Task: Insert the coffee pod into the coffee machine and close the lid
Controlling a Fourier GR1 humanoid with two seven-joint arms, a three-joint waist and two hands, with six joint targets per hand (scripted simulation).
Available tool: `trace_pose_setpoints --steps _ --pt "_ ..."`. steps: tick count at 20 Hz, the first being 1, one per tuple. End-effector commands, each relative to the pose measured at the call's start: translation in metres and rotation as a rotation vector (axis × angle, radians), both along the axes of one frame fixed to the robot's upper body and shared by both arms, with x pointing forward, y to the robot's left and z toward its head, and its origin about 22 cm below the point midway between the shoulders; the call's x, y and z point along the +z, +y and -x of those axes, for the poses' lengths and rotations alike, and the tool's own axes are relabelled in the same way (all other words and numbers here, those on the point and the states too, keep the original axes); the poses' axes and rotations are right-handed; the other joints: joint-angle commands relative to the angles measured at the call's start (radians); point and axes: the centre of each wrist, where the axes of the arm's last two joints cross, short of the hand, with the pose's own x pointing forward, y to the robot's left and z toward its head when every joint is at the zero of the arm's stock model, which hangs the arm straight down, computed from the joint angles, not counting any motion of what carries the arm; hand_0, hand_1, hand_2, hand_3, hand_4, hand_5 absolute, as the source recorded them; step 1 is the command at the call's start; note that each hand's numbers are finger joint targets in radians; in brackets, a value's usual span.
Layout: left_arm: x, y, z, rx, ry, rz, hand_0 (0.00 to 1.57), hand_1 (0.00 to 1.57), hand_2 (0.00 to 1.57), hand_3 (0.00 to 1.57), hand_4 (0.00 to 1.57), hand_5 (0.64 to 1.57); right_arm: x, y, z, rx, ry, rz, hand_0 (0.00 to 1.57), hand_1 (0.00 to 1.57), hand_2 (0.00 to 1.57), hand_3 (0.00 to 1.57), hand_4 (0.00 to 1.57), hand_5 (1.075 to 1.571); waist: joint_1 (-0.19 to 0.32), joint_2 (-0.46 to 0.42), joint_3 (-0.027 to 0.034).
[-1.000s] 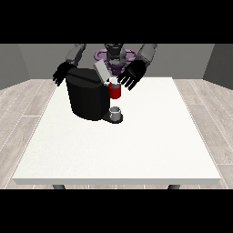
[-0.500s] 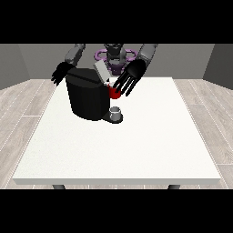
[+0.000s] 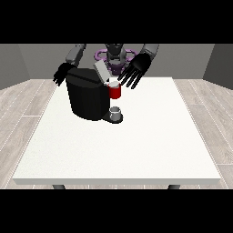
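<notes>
Nearest the camera we find the bare front of the white desk, with nothing on it to hinder a move. Further in stands the black coffee machine, and at its foot a small grey cup rests on the drip base. Above the cup sits the red pod holder, with the coffee pod showing as a pale disc at its top; we judge the pod seated, though the view is too small to confirm this. The grey lid is raised and tilted, hinged at the machine's top.

We take the step in hand to be closing the lid. The hand at the view's right hovers just beyond and above the pod holder, its fingers spread wide and straight, holding nothing. To do this well, we would bring those straight fingers behind the upper edge of the lid and press it down over the pod in one arc, keeping clear of the red holder so the pod is not disturbed.

The hand at the view's left lies beside the machine's far corner, its fingers pointing down. The machine body itself hides little of it.
</notes>
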Motion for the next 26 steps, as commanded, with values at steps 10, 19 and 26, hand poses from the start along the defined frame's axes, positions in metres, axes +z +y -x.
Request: trace_pose_setpoints --steps 10,19,26 --pt "-0.118 -0.001 0.022 0.014 0.155 0.508 0.0 0.0 0.0 0.0 0.08 1.571 -0.05 -0.033 0.044 -0.114 0.176 -0.049 0.0 0.0 0.0 0.0 0.43 1.571 0.118 -0.235 -0.002" --pt "-0.216 0.004 0.069 0.053 0.31 0.832 0.0 0.0 0.0 0.0 0.0 1.571 -0.069 -0.045 0.078 -0.101 0.224 0.025 0.0 0.0 0.0 0.0 0.43 1.571 0.217 -0.419 -0.0008" --pt "-0.253 0.001 0.095 0.148 0.414 0.952 0.0 0.0 0.0 0.0 0.0 1.571 -0.007 -0.05 0.047 0.075 0.179 0.037 0.0 0.0 0.0 0.0 0.26 1.571 0.228 -0.495 -0.0008"
